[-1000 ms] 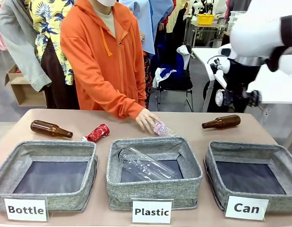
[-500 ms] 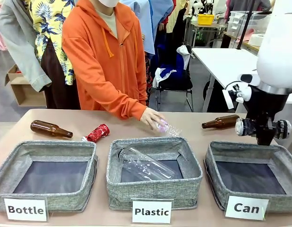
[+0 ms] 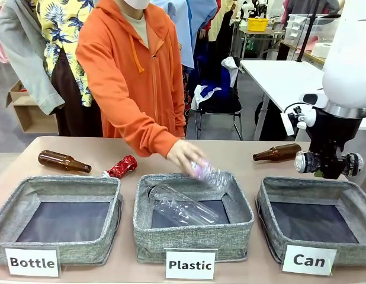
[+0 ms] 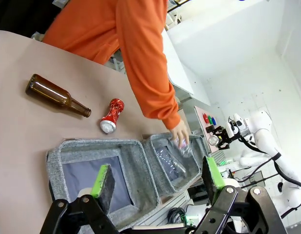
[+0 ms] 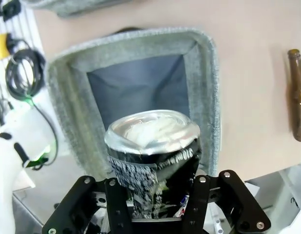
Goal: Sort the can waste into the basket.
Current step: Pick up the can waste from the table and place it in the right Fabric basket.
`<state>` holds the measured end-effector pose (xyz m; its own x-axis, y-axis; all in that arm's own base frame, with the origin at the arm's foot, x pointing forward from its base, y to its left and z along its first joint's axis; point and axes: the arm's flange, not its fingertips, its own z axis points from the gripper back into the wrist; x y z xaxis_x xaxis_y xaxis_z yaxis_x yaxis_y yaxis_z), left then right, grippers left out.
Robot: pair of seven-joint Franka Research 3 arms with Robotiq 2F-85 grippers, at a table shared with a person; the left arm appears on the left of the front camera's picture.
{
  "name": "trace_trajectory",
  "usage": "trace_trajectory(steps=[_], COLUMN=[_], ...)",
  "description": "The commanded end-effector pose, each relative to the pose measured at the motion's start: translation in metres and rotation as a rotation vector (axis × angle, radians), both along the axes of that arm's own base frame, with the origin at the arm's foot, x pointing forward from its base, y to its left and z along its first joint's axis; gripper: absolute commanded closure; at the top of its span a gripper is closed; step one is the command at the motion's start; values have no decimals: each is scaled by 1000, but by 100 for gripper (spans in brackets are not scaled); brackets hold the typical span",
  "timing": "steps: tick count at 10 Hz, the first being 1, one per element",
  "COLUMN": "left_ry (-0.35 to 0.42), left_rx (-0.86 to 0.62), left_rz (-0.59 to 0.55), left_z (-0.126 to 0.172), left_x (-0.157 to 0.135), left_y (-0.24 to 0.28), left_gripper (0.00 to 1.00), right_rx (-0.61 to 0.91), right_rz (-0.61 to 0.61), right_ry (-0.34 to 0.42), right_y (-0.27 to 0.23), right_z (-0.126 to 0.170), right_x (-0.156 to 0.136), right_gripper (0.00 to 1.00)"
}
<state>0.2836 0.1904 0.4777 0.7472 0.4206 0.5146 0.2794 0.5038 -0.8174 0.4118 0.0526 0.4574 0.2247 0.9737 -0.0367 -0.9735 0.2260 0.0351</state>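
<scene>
Over near-right basket [image 3: 267,204], right fingers [image 5: 117,202] around dark can [image 5: 150,146] at crumpled sides, pads hidden. Can likely handling light, thin-walled, slick, easily dented: gripping across flattened body, gently. Red can [image 3: 122,166] lying on far-left bench [image 3: 242,155] beside brown bottle [image 3: 63,161]. Left fingers [image 4: 103,178] hanging apart, holding nothing.

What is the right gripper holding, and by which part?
A dark crushed can sits in the right gripper, fingers at its sides, above the Can basket; whether it is clamped cannot be told.
</scene>
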Motion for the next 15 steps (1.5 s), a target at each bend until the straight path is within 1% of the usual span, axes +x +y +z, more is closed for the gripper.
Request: trace_trajectory(steps=[1, 3, 4, 5, 8, 9, 10, 11, 12, 13, 14, 15], left_ry=[-28, -28, -28, -28, -28, -28, -28, -28, -28, -28, -28, -28], left_rx=[-2, -2, -2, -2, -2, -2, -2, -2, -2, -2, -2, -2], left_rz=[-1, -1, -1, -1, -1, -1, -1, -1, -1, -1, -1, -1], left_z=[1, 1, 1, 1, 1, 1, 1, 1, 1, 1, 1, 1], left_x=[1, 1, 1, 1, 1, 1, 1, 1, 1, 1, 1, 1], left_y=[0, 0, 0, 0, 0, 0, 0, 0, 0, 0, 0, 0], left_gripper=[6, 6, 6, 6, 6, 6, 6, 6, 6, 6, 6, 6], right_rx=[-10, -15, -13, -12, -6, 22, 113, 279, 605, 885, 1117, 1211], right_rz=[12, 0, -3, -3, -13, -32, -119, -252, -533, -810, -970, -1084], right_ry=[13, 17, 20, 25, 36, 59, 84, 100, 76, 151, 220, 217], right_y=[2, 2, 0, -1, -1, -2, -4, -6, -9, -22, -41, -59], right_z=[5, 3, 2, 0, -3, -6, -5, 1, 15, 27, 35, 36], right_x=[7, 7, 8, 8, 11, 16, 21, 26, 34, 38, 34, 30], right_gripper=[0, 0, 5, 0, 0, 0, 0, 0, 0, 0, 0, 0])
